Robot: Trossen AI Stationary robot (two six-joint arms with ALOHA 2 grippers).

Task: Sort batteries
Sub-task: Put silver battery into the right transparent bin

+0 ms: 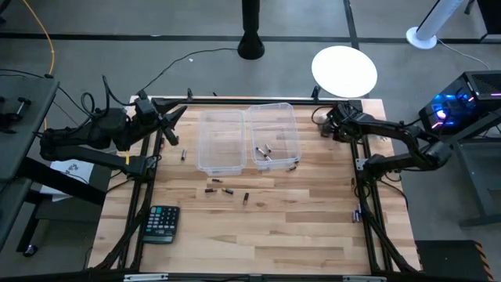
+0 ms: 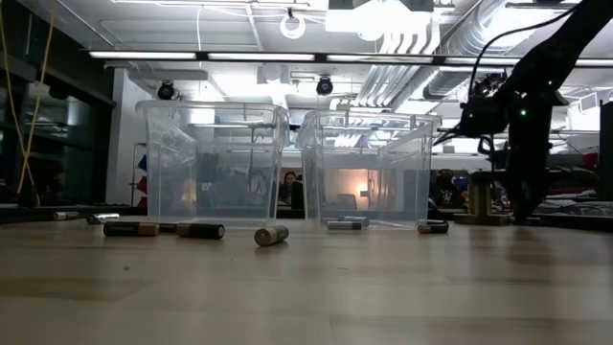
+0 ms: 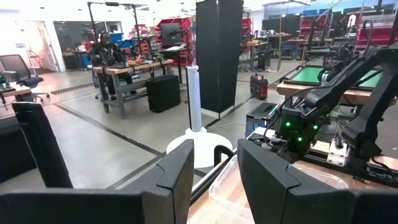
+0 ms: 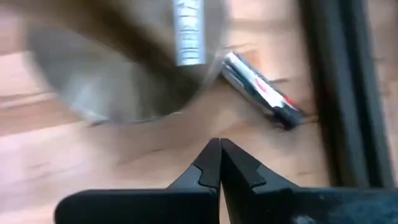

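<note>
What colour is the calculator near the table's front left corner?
Black, with a few lighter keys; the calculator shows best in the high view.

Two bins (image 1: 220, 141) stand side by side at the table's (image 1: 258, 227) far middle; batteries (image 1: 266, 153) lie in the right bin, more batteries (image 1: 227, 190) just nearer, calculator (image 1: 162, 223) near-left.

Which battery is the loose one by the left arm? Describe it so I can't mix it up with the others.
Start from the two clear bins at the back of the table; take the left bin. Just off its left wall, near the left gripper, lies a single small battery on the bare wood. Unlike the cluster of batteries in front of the bins, it lies alone.
</note>
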